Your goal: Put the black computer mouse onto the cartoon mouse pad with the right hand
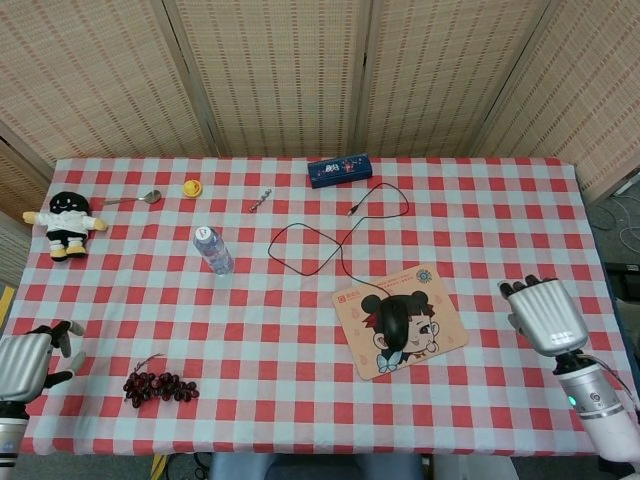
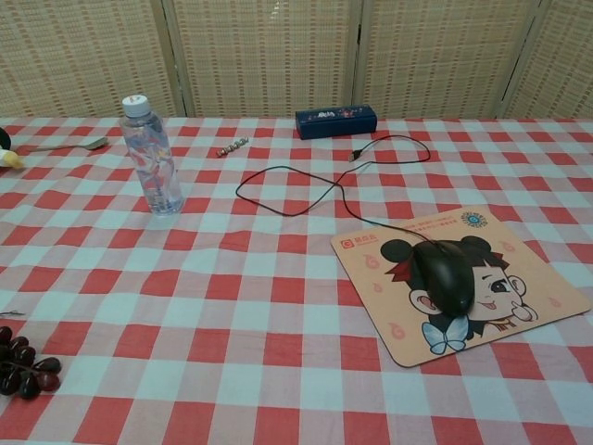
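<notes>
The black computer mouse lies on the cartoon mouse pad, over the printed face. Its black cable loops away across the checked cloth toward the back. In the head view my right hand hovers near the table's right front, well to the right of the pad, holding nothing. My left hand sits at the front left corner with its fingers apart and nothing in them. The chest view shows neither hand.
A water bottle stands left of centre. Grapes lie front left. At the back are a blue box, a spoon, a yellow object and a plush toy.
</notes>
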`<control>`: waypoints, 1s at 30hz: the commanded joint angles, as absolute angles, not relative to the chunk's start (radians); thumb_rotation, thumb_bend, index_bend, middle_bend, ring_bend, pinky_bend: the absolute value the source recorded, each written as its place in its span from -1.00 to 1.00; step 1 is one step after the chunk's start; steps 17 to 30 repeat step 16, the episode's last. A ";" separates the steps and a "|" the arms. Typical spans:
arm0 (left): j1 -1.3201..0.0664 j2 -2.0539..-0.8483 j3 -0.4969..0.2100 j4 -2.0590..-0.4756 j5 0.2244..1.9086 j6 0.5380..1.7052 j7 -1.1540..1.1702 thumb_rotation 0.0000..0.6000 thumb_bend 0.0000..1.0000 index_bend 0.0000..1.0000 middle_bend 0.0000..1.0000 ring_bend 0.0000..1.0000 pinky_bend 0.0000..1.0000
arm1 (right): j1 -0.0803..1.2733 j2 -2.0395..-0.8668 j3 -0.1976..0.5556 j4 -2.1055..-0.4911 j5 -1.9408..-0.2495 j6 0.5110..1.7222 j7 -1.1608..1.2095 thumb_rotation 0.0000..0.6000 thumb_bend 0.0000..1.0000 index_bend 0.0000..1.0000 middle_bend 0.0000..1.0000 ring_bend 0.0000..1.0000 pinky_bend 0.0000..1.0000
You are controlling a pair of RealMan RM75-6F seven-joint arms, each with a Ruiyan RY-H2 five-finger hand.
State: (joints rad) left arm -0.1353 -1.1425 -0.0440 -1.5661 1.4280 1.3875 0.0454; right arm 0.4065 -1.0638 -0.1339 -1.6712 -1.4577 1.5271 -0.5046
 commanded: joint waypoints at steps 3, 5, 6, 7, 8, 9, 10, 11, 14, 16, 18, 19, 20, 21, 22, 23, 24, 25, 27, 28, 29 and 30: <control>-0.132 -1.149 -0.050 -1.559 1.442 1.412 0.032 1.00 -0.34 0.06 0.27 0.01 0.20 | 0.313 -1.039 -0.114 -1.760 -1.401 1.584 -0.534 1.00 -0.99 0.08 0.29 0.05 0.37; -0.130 -1.151 -0.051 -1.555 1.445 1.420 0.028 1.00 -0.34 0.06 0.27 0.01 0.20 | 0.282 -1.043 -0.111 -1.771 -1.392 1.605 -0.524 1.00 -0.98 0.08 0.25 0.01 0.31; -0.129 -1.152 -0.052 -1.553 1.446 1.422 0.027 1.00 -0.34 0.06 0.27 0.01 0.20 | 0.266 -1.048 -0.108 -1.770 -1.388 1.617 -0.513 1.00 -0.98 0.08 0.24 -0.01 0.28; -0.129 -1.153 -0.053 -1.551 1.446 1.424 0.025 1.00 -0.34 0.06 0.27 0.01 0.20 | 0.248 -1.053 -0.104 -1.764 -1.385 1.629 -0.496 1.00 -0.98 0.08 0.24 -0.01 0.27; -0.129 -1.153 -0.053 -1.550 1.446 1.426 0.025 1.00 -0.34 0.06 0.27 0.01 0.21 | 0.228 -1.058 -0.102 -1.753 -1.380 1.640 -0.472 1.00 -0.98 0.08 0.23 -0.02 0.26; -0.128 -1.153 -0.054 -1.549 1.446 1.426 0.025 1.00 -0.34 0.06 0.27 0.01 0.21 | 0.215 -1.060 -0.099 -1.744 -1.374 1.645 -0.455 1.00 -0.98 0.08 0.23 -0.02 0.25; -0.128 -1.154 -0.054 -1.549 1.445 1.427 0.026 1.00 -0.34 0.06 0.27 0.01 0.21 | 0.204 -1.061 -0.096 -1.736 -1.368 1.647 -0.440 1.00 -0.97 0.08 0.23 -0.02 0.25; -0.129 -1.154 -0.054 -1.548 1.445 1.427 0.027 1.00 -0.34 0.06 0.27 0.01 0.21 | 0.193 -1.058 -0.091 -1.731 -1.357 1.645 -0.426 1.00 -0.97 0.08 0.23 -0.02 0.25; -0.131 -1.157 -0.057 -1.548 1.446 1.428 0.032 1.00 -0.34 0.06 0.27 0.01 0.21 | 0.181 -1.031 -0.077 -1.751 -1.349 1.633 -0.403 1.00 -0.95 0.08 0.20 -0.05 0.25; -0.133 -1.163 -0.057 -1.542 1.444 1.425 0.041 1.00 -0.34 0.06 0.27 0.01 0.21 | 0.173 -1.027 -0.061 -1.749 -1.351 1.642 -0.384 1.00 -0.95 0.08 0.19 -0.05 0.25; -0.133 -1.163 -0.057 -1.542 1.444 1.425 0.041 1.00 -0.34 0.06 0.27 0.01 0.21 | 0.173 -1.027 -0.061 -1.749 -1.351 1.642 -0.384 1.00 -0.95 0.08 0.19 -0.05 0.25; -0.133 -1.163 -0.057 -1.542 1.444 1.425 0.041 1.00 -0.34 0.06 0.27 0.01 0.21 | 0.173 -1.027 -0.061 -1.749 -1.351 1.642 -0.384 1.00 -0.95 0.08 0.19 -0.05 0.25; -0.133 -1.163 -0.057 -1.542 1.444 1.425 0.041 1.00 -0.34 0.06 0.27 0.01 0.21 | 0.173 -1.027 -0.061 -1.749 -1.351 1.642 -0.384 1.00 -0.95 0.08 0.19 -0.05 0.25; -0.133 -1.163 -0.057 -1.542 1.444 1.425 0.041 1.00 -0.34 0.06 0.27 0.01 0.21 | 0.173 -1.027 -0.061 -1.749 -1.351 1.642 -0.384 1.00 -0.95 0.08 0.19 -0.05 0.25; -0.133 -1.163 -0.057 -1.542 1.444 1.425 0.041 1.00 -0.34 0.06 0.27 0.01 0.21 | 0.173 -1.027 -0.061 -1.749 -1.351 1.642 -0.384 1.00 -0.95 0.08 0.19 -0.05 0.25; -0.133 -1.163 -0.057 -1.542 1.444 1.425 0.041 1.00 -0.34 0.06 0.27 0.01 0.21 | 0.173 -1.027 -0.061 -1.749 -1.351 1.642 -0.384 1.00 -0.95 0.08 0.19 -0.05 0.25; -0.133 -1.163 -0.057 -1.542 1.444 1.425 0.041 1.00 -0.34 0.06 0.27 0.01 0.21 | 0.173 -1.027 -0.061 -1.749 -1.351 1.642 -0.384 1.00 -0.95 0.08 0.19 -0.05 0.25; -0.133 -1.163 -0.057 -1.542 1.444 1.425 0.041 1.00 -0.34 0.06 0.27 0.01 0.21 | 0.173 -1.027 -0.061 -1.749 -1.351 1.642 -0.384 1.00 -0.95 0.08 0.19 -0.05 0.25; -0.133 -1.163 -0.057 -1.542 1.444 1.425 0.041 1.00 -0.34 0.06 0.27 0.01 0.21 | 0.173 -1.027 -0.061 -1.749 -1.351 1.642 -0.384 1.00 -0.95 0.08 0.19 -0.05 0.25; -0.133 -1.163 -0.057 -1.542 1.444 1.425 0.041 1.00 -0.34 0.06 0.27 0.01 0.21 | 0.173 -1.027 -0.061 -1.749 -1.351 1.642 -0.384 1.00 -0.95 0.08 0.19 -0.05 0.25; -0.133 -1.163 -0.057 -1.542 1.444 1.425 0.041 1.00 -0.34 0.06 0.27 0.01 0.21 | 0.173 -1.027 -0.061 -1.749 -1.351 1.642 -0.384 1.00 -0.95 0.08 0.19 -0.05 0.25; -0.133 -1.163 -0.057 -1.542 1.444 1.425 0.041 1.00 -0.34 0.06 0.27 0.01 0.21 | 0.173 -1.027 -0.061 -1.749 -1.351 1.642 -0.384 1.00 -0.95 0.08 0.19 -0.05 0.25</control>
